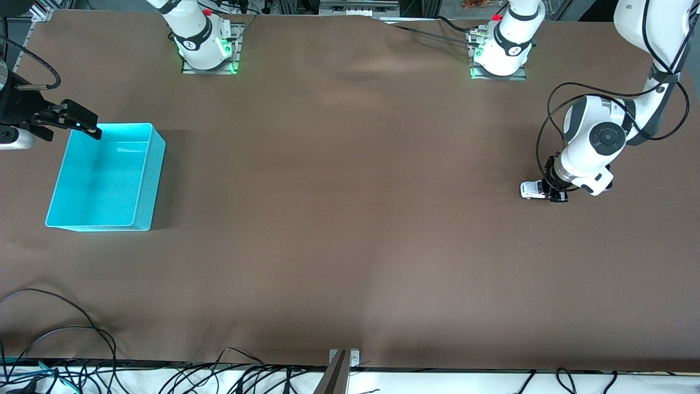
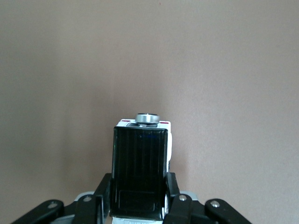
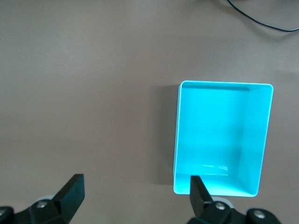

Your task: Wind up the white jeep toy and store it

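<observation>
**A:** Why is the left gripper (image 1: 551, 192) down at the table like that?

**B:** Its fingers (image 2: 174, 191) are clamped on the sides of the white jeep toy (image 1: 531, 189); the jeep sits on the brown table (image 1: 350, 230) toward the left arm's end, wheels apparently on the cloth — a grip that low would suit dragging it along the surface to wind it, I'd judge, though whether any winding is done cannot be told.

**A:** And the right gripper (image 1: 82, 123)?

**B:** It waits in the air over the rim of the cyan bin (image 1: 143, 180), jaws spread wide and holding nothing; the bin stands toward the right arm's end, well apart from the jeep, open side up — presumably where the toy is to be stored.

**A:** Anything in the bin?

**B:** The right wrist view shows its floor bare.

**A:** The count?

**B:** One jeep; one bin; two grippers, one gripping and one idle.
</observation>
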Tool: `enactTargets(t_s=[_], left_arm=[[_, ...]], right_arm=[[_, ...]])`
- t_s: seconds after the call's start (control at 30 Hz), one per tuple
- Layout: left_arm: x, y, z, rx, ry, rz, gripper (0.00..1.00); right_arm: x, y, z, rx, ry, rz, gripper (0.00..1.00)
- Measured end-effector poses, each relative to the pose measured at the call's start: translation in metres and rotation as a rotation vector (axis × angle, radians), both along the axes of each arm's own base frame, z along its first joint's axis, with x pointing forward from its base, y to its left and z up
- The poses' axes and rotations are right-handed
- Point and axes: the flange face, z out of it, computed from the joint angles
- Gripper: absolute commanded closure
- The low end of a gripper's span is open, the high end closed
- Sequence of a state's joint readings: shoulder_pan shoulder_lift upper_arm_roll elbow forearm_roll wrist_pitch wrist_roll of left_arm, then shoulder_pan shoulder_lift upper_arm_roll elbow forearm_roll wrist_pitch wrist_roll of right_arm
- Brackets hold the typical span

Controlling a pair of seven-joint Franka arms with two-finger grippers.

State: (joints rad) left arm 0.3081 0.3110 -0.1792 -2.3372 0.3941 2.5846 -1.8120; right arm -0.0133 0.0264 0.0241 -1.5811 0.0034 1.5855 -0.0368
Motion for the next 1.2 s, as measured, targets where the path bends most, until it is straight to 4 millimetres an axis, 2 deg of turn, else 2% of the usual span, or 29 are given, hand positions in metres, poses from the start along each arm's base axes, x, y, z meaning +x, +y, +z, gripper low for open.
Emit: enactTargets(t_s=[0.13,0.23,0.37,0.47,0.63,0.83,1.0,1.2], left_arm=[[0.000,0.003,-0.001,0.002,-0.001,0.000,0.14],[0.000,0.004,-0.005,-0.001,0.000,-0.002,0.00],[0.007,0.010,-0.015,-0.009,-0.007,0.005,0.00],[0.017,0.018,-0.009,-0.003,-0.018,0.017,0.00],[0.039,0.030,0.021,0.040,0.007,0.030,0.00],[0.063,0.025,0.073,0.080,0.042,-0.025,0.00],[0.067,0.025,0.112,0.091,0.052,-0.121,0.00],[0.067,0.027,0.145,0.058,0.058,-0.190,0.00]], right_arm=[[0.000,0.000,0.000,0.000,0.000,0.000,0.00],[0.000,0.000,0.000,0.000,0.000,0.000,0.00],[0.000,0.000,0.000,0.000,0.000,0.000,0.00],[0.000,0.000,0.000,0.000,0.000,0.000,0.00],[0.000,0.000,0.000,0.000,0.000,0.000,0.00],[0.000,0.000,0.000,0.000,0.000,0.000,0.00],[0.000,0.000,0.000,0.000,0.000,0.000,0.00],[0.000,0.000,0.000,0.000,0.000,0.000,0.00]])
